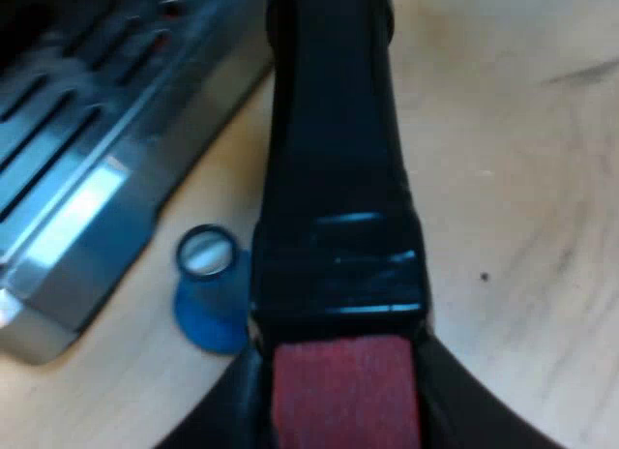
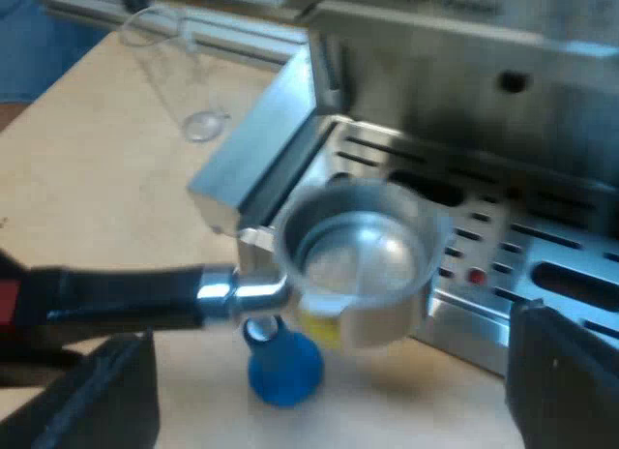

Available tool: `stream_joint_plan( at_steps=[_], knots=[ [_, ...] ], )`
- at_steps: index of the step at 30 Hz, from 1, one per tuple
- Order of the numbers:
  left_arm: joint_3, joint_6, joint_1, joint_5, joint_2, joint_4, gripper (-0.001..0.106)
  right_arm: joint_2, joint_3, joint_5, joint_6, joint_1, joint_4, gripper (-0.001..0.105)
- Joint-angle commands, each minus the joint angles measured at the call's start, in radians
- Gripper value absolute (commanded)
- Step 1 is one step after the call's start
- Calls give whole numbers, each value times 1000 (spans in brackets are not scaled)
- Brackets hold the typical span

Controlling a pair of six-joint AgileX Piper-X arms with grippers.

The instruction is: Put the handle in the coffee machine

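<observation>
The metal holder point(image 2: 363, 260) hangs level over the table just in front of the espresso machine's drip tray point(image 2: 503, 246), its round basket open upward and empty. Its dark handle point(image 1: 334, 159) ends in red point(image 1: 343, 391), and my left gripper point(image 1: 343, 425) is shut on that end, one black finger on each side. My right gripper point(image 2: 329, 401) is open, with its fingers point(image 2: 97, 391) wide apart and nothing between them, hovering over the table short of the holder.
A blue tamper point(image 2: 282, 367) stands on the wooden table point(image 2: 87, 188) right under the holder's neck, close to the drip tray's corner point(image 1: 68, 226). A clear measuring glass point(image 2: 184, 72) stands farther off beside the machine point(image 2: 464, 72).
</observation>
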Motion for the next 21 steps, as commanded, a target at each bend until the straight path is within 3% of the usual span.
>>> stream_joint_plan(
  at_steps=[1, 7, 17, 21],
  knots=[
    [-16, 6, 13, 21, -13, -21, 0, 35, 21, 57, -16, 26, -90, 74],
    [-16, 49, 23, 11, -13, 23, 0, 127, 34, 164, -16, 34, -217, 74],
    [-16, 61, 23, -27, -13, 52, 0, 267, 34, 198, -80, 34, -454, 74],
    [-16, 72, 54, -37, -13, 58, 0, 308, 34, 296, -80, 44, -509, 74]
  ],
)
